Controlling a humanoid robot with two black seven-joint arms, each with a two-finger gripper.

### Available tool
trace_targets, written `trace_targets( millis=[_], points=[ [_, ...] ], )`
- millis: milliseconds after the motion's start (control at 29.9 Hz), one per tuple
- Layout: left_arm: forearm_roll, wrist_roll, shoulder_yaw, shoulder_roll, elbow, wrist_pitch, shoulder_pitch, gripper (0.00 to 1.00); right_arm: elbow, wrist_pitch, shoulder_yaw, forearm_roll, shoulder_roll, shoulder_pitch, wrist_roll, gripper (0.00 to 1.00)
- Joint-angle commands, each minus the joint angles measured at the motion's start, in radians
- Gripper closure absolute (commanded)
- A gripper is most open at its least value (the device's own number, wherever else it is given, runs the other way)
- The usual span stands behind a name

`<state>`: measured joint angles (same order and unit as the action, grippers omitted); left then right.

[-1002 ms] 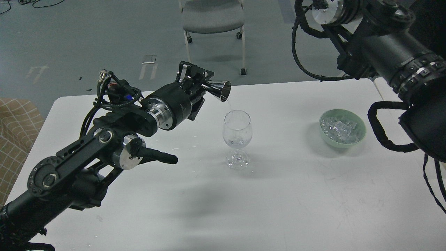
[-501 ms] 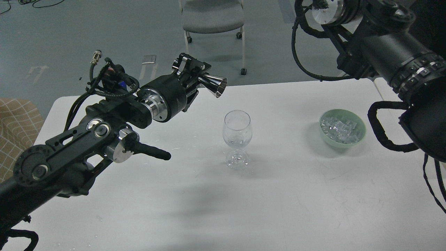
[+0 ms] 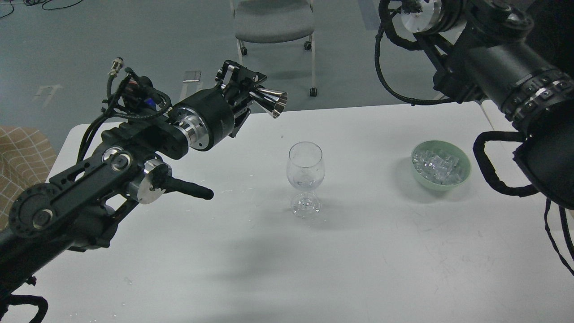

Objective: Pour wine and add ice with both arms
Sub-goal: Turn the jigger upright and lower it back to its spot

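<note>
**Steel cup held on its side above the table, glass and ice bowl standing apart**

The left gripper [image 3: 245, 92] is clamped on a small shiny steel measuring cup [image 3: 270, 102], its fingers closed around the cup's narrow waist. The cup lies nearly horizontal: its long axis runs from the gripper out toward the right, and its flared open mouth faces right and slightly down. It hangs in the air over the middle of the white table [image 3: 381, 251], up and to the left of the wine glass [image 3: 305, 178], and apart from it.

The wine glass stands upright near the table's middle, its stem vertical and its mouth facing up; a little clear liquid sits low in the bowl of the glass.

The ice [image 3: 438, 164] is a pile of clear cubes inside a pale green bowl [image 3: 463, 176], which rests on the table well to the right of the glass.

The right arm [image 3: 506, 76] enters from the upper right and reaches toward the top edge; its gripper is out of the picture, so its fingers cannot be judged.

A grey wheeled chair [image 3: 273, 20] stands on the floor beyond the table.
</note>
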<state>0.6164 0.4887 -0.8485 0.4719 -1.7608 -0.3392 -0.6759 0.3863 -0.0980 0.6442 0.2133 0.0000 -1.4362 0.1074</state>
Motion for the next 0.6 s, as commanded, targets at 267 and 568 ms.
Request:
trace_targets(
  millis=[267, 568],
  points=[
    [-0.328, 0.0, -0.507, -0.202, 0.001, 0.009, 0.246, 1.0, 0.005, -0.014, 0.003, -0.009, 0.0, 0.016, -0.015, 0.0],
    [-0.512, 0.0, -0.747, -0.317, 0.012, 0.224, 0.462, 0.99, 0.098, -0.026, 0.009, -0.043, -0.032, 0.097, -0.035, 0.0]
  ],
)
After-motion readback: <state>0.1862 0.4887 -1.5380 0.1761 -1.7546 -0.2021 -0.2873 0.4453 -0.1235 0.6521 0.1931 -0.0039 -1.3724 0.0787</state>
